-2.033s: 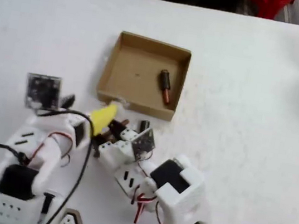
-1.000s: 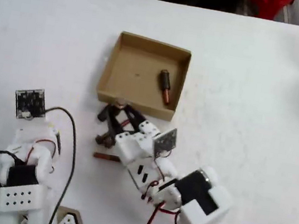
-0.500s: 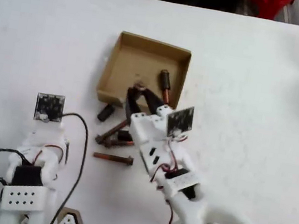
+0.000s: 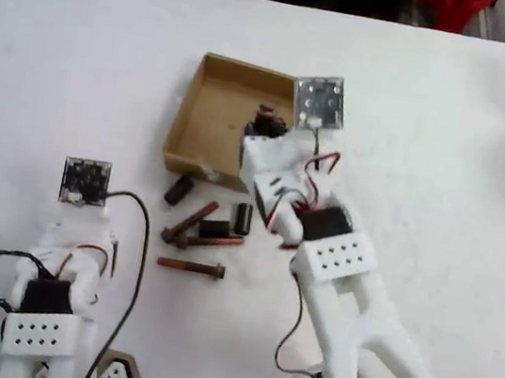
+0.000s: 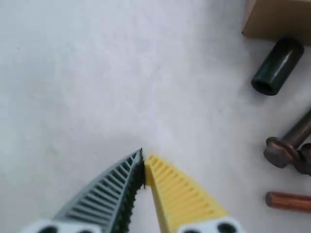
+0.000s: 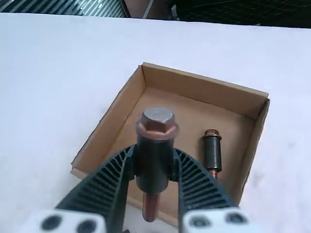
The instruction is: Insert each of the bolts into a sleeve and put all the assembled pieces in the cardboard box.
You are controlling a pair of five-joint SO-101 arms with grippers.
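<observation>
With the right jaws clamped on the sleeved bolt (image 6: 155,145) above the cardboard box (image 6: 204,87), release beside the box's near wall may tip it outside; left jaws, closed empty, sit near the box.

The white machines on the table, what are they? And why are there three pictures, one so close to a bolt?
They are two robot arms at a white table. One picture looks down from above. The other two come from little cameras on each arm's wrist, so they see things up close. The right arm's tool is shut on a bolt in a dark sleeve, over the cardboard box. One finished piece already lies inside. The left arm's tool is shut and holds nothing. On the table near the box lie loose bolts and empty sleeves.
</observation>
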